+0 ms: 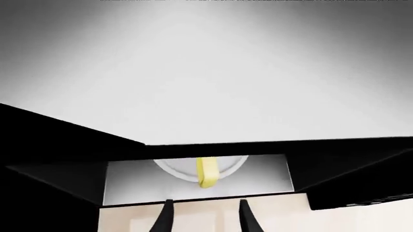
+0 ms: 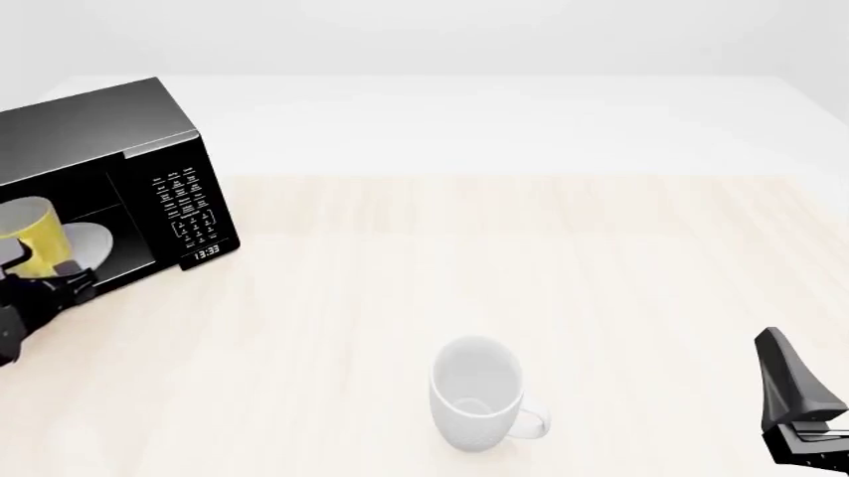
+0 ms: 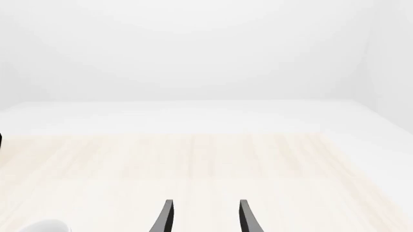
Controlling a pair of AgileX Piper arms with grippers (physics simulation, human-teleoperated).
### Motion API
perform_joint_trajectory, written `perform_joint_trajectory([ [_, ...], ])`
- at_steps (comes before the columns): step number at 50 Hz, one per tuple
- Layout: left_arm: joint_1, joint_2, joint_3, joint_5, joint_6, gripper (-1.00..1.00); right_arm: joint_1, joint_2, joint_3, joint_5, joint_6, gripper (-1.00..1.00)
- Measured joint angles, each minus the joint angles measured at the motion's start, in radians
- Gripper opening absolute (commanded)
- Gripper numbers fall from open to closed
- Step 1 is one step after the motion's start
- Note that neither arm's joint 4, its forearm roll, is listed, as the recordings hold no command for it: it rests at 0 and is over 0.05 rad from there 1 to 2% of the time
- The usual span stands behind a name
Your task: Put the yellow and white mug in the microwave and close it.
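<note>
The yellow and white mug [image 2: 36,236] sits inside the microwave [image 2: 93,134], just ahead of my left gripper [image 1: 204,217], which is released. Next I must shut the door.

Yellow and white mug [image 2: 36,236] upright inside open black microwave [image 2: 119,149] — far left

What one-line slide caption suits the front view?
Yellow and white mug sits inside the open microwave; left gripper waits outside, white mug stands mid-table.
</note>
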Motion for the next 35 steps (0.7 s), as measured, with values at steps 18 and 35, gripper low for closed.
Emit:
perform_joint_trajectory([
  [18, 0.001, -0.099, 0.069, 0.012, -0.007, 1.0, 0.0, 0.0, 0.0, 0.0, 0.0, 1.0],
  [35, -0.004, -0.202, 0.142, 0.022, 0.001, 1.0, 0.0, 0.0, 0.0, 0.0, 0.0, 1.0],
])
